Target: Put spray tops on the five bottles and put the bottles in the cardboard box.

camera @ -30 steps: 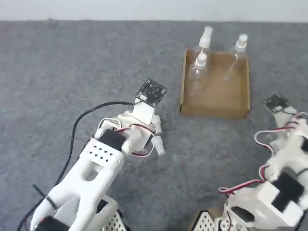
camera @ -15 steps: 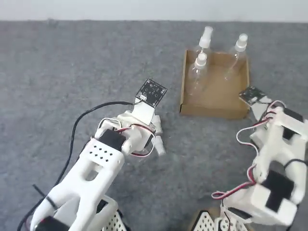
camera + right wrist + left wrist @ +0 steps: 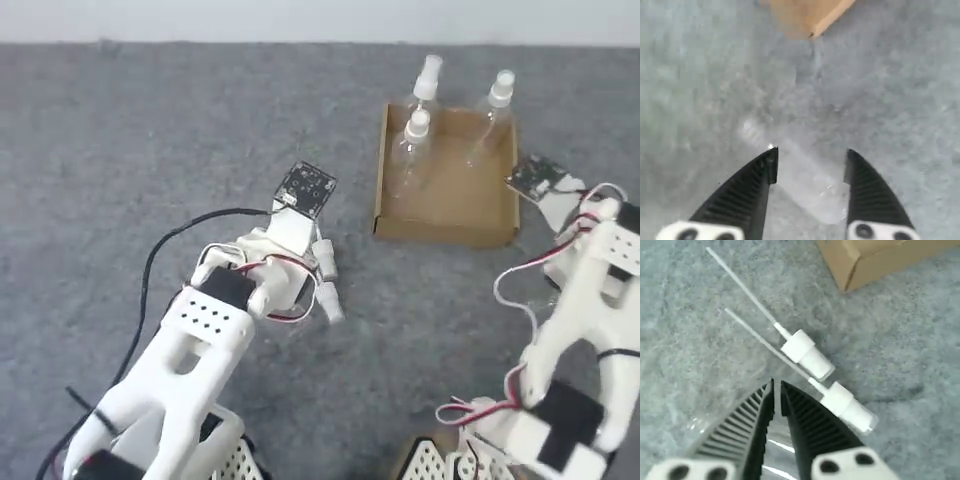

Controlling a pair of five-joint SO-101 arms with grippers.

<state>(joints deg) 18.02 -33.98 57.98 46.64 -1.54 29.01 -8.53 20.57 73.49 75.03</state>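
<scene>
The left hand (image 3: 777, 386) has its two ribbed fingers pressed almost together, only a thin slit between them and nothing clearly caught in it. It hangs low over the grey surface (image 3: 120, 130). Just beyond its tips, the left wrist view shows two loose spray tops (image 3: 805, 352) lying side by side, each with a long thin dip tube trailing away from the hand. A corner of the cardboard box (image 3: 875, 257) shows farther off. Faint glints of clear plastic show on the surface under the fingers, too vague to name.

From the high view these same two tops appear as small white pieces beside the left arm's wrist, with their tubes too thin to make out. That view also shows inside the box, where three bottles (image 3: 410, 150) stand with spray tops fitted, their white heads up.

The right hand (image 3: 811, 152) is about half open. In the right wrist view a clear bottle (image 3: 812, 192) lies on the surface in the gap between its fingers. I cannot tell whether either finger touches it. In the high view the right arm stands just beside the box's right wall.
</scene>
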